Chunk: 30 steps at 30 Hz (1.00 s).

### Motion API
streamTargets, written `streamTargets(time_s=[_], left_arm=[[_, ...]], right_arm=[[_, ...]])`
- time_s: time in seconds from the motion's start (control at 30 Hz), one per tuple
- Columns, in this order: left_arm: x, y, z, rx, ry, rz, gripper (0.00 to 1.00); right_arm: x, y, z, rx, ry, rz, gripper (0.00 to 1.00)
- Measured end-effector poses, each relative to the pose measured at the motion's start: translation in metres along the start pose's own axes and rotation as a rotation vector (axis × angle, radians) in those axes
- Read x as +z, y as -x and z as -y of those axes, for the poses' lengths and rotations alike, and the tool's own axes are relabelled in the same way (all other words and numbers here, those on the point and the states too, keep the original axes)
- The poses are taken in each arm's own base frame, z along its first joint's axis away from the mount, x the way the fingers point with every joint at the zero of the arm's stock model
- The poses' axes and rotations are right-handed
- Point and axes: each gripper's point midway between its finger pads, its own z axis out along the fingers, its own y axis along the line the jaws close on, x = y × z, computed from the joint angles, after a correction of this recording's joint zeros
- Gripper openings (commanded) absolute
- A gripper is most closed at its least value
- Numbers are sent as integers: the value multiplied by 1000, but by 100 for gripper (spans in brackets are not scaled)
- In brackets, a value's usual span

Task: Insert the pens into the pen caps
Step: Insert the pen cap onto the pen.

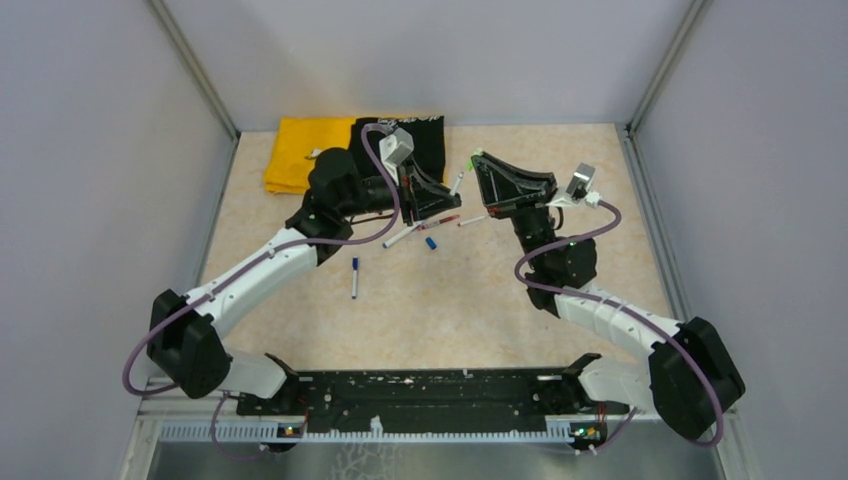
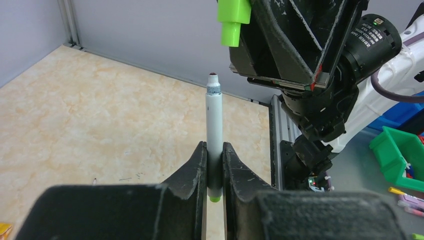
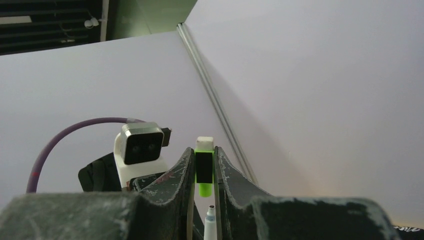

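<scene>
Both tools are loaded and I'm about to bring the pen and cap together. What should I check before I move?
1. Left tool is shut on the pen, barrel upright: ok.
2. Right tool is shut on the green cap: ok.
3. Pen tip is bare and points up towards the cap: ok.
4. Colours match; the pen's rear plug is green like the cap: ok.
5. Tip and cap on one axis: not ok. In the left wrist view the cap sits off to one side of the tip, with a gap between them.
6. Cap's open end faces the tip: ok.
</scene>
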Motion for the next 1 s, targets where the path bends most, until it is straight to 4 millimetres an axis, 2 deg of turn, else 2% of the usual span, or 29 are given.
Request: streamTargets(time_s=[0.3,1.0], left_arm=[[-1,1,2,15,-3,3,0],[-3,-1,4,24,-4,0,0]], right_arm=[[-1,-6,-10,8,68,-13,0],[-2,-17,-8,12,80,-45,0]])
